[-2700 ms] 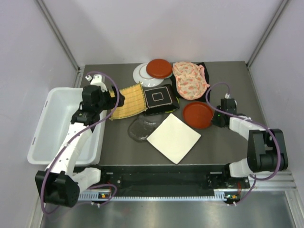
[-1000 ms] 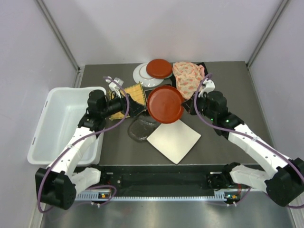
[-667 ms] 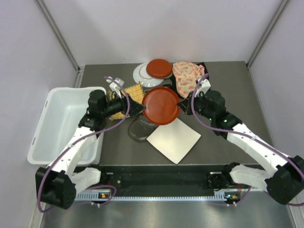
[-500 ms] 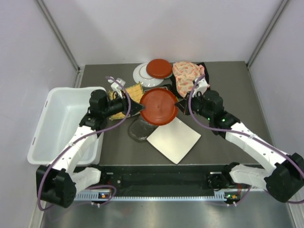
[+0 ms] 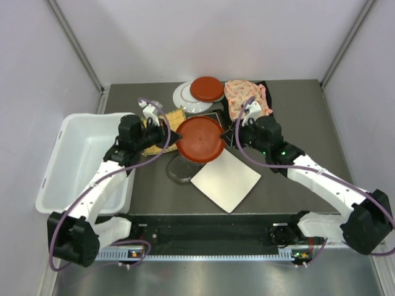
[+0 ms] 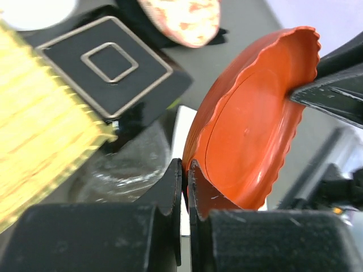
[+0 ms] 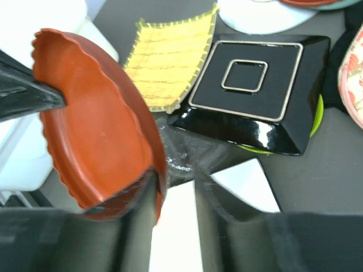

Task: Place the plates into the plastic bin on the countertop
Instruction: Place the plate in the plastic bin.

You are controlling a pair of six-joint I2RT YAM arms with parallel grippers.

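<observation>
A pink floral fabric piece (image 5: 245,98) is lying crumpled, and a black cloth (image 5: 264,86) is showing from under its right and far edges. Pale walls (image 5: 216,37) are rising behind and beside it.

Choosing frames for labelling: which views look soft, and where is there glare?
Top external: evenly lit, the scalloped red plate crisp. Left wrist: the yellow woven plate is smeared, the left gripper dark and soft. Right wrist: the right gripper is blurred; the black square plate shows white glare on its lower edge.
</observation>
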